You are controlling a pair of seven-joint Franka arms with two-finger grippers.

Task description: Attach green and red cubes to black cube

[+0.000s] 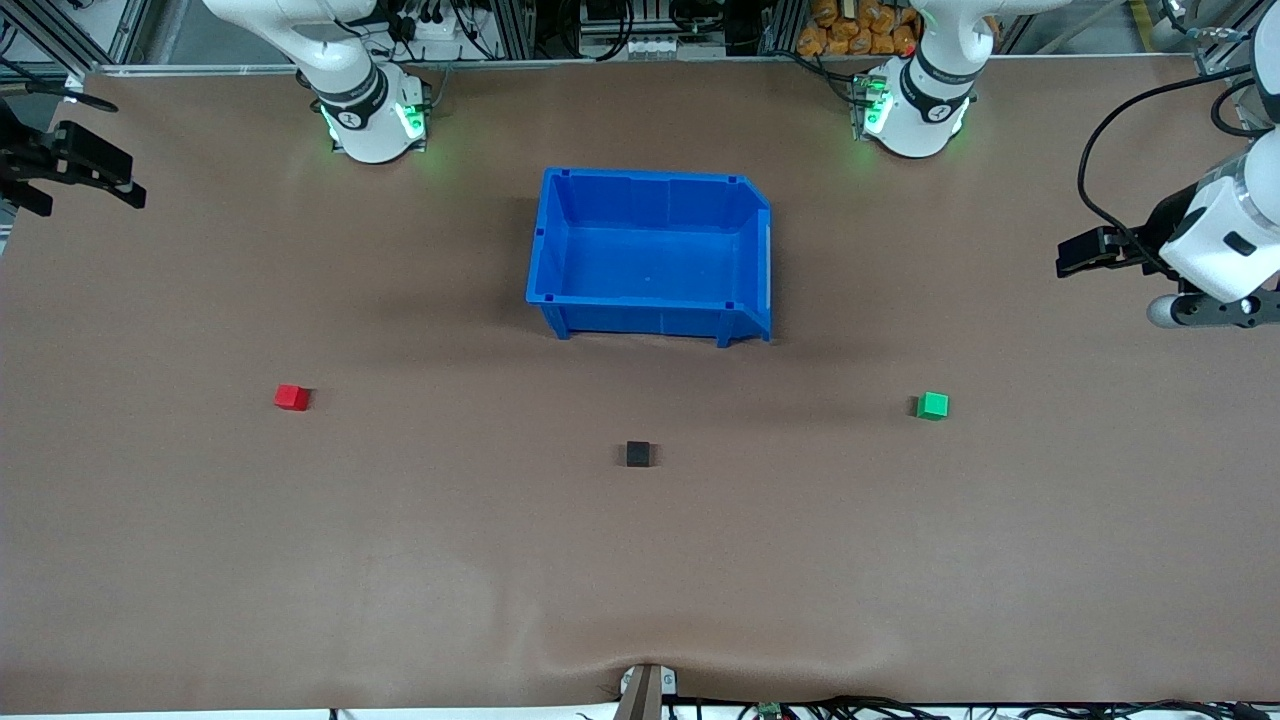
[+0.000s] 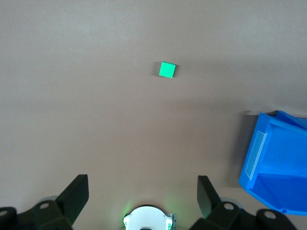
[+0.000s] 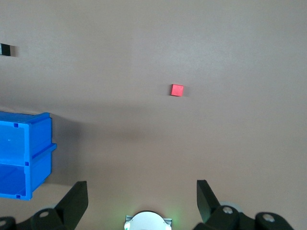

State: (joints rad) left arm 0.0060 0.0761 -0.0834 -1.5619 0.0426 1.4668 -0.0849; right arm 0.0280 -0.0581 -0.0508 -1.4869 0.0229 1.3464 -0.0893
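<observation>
The black cube (image 1: 638, 454) sits on the brown table, nearer to the front camera than the blue bin. It also shows at the edge of the right wrist view (image 3: 5, 49). The green cube (image 1: 933, 405) lies toward the left arm's end and shows in the left wrist view (image 2: 167, 70). The red cube (image 1: 292, 397) lies toward the right arm's end and shows in the right wrist view (image 3: 177, 90). My left gripper (image 1: 1078, 258) (image 2: 141, 181) is open and empty, high over its end of the table. My right gripper (image 1: 125, 188) (image 3: 142, 187) is open and empty, high over its end.
An empty blue bin (image 1: 650, 190) stands mid-table between the two arm bases, farther from the front camera than the cubes. Its corner shows in both wrist views (image 2: 276, 158) (image 3: 24, 148). The three cubes lie well apart on the bare brown mat.
</observation>
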